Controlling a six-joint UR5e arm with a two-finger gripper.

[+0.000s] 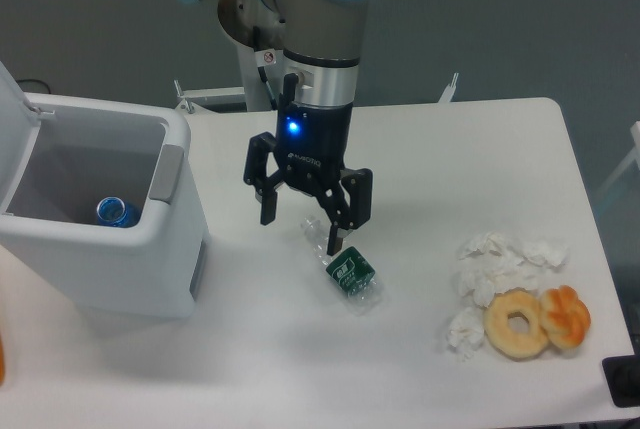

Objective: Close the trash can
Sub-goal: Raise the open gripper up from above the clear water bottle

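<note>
The trash can [120, 259] is a large white boxy bin at the left of the table. Its lid [15, 114] stands raised at the far left edge, so the bin is uncovered. A grey latch tab [167, 173] sits on the rim facing the gripper. A blue can [118, 213] lies inside at the bottom. My gripper [300, 227] hangs open over the table, to the right of the bin and apart from it, holding nothing. Its fingertips hover just above a crumpled clear bottle with a green label [349, 272].
Crumpled white tissues [495, 269] lie at the right, with a plain doughnut [517, 323] and a glazed pastry [566, 316] beside them. A dark object [624, 382] sits at the table's right front corner. An orange sliver [2, 359] shows at the left edge.
</note>
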